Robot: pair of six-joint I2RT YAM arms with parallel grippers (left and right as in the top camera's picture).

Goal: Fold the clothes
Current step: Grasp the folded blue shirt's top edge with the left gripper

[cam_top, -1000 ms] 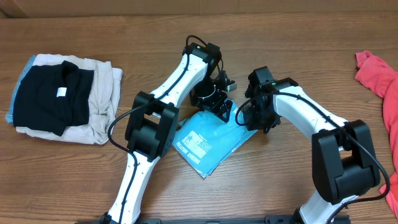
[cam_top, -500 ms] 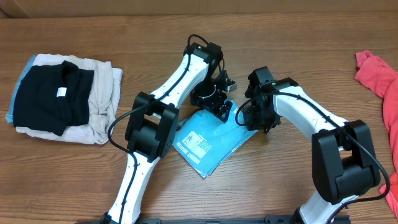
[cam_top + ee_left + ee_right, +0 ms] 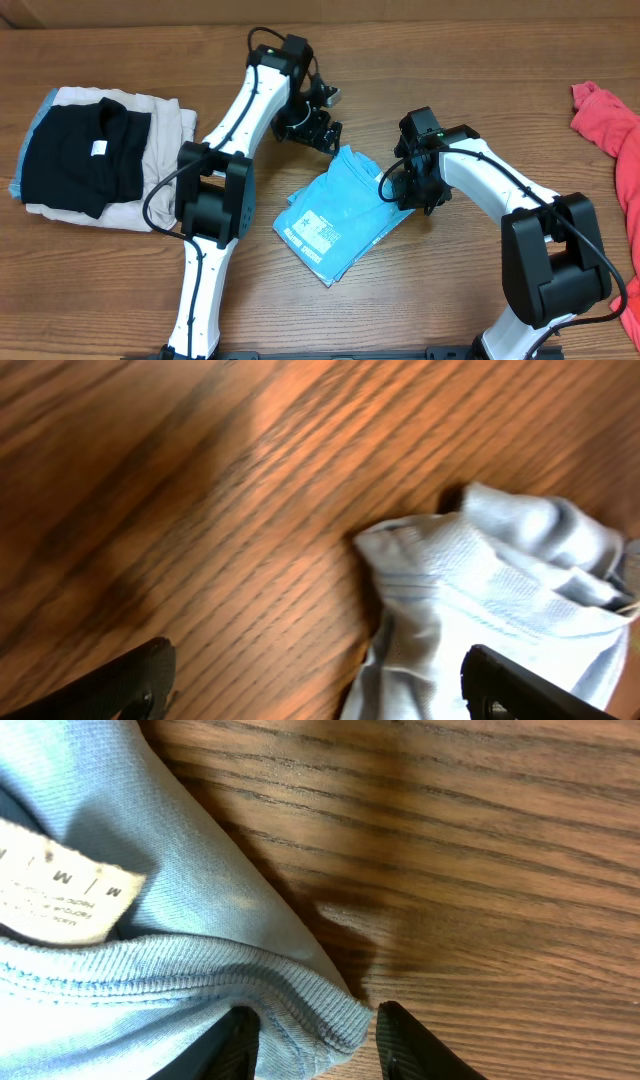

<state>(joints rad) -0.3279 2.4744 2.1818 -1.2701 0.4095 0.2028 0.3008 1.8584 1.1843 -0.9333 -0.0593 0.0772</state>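
A folded stack of black and beige garments [image 3: 100, 150] sits far left on the wooden table [image 3: 450, 60]. The left gripper [image 3: 315, 125] hangs with jaws spread wide and empty, near the top corner of the light blue T-shirt [image 3: 330, 215], which lies folded mid-table. The right gripper [image 3: 318, 1038] straddles the shirt's ribbed edge. A coral-red garment [image 3: 610, 120] lies far right

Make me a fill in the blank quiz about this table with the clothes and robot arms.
1. The folded T-shirt is light ___.
2. Its size tag reads ___.
3. The left gripper, near the shirt's corner, has its jaws ___.
4. On the beige clothes lies a ___ garment.
Missing words: blue; M; open; black.
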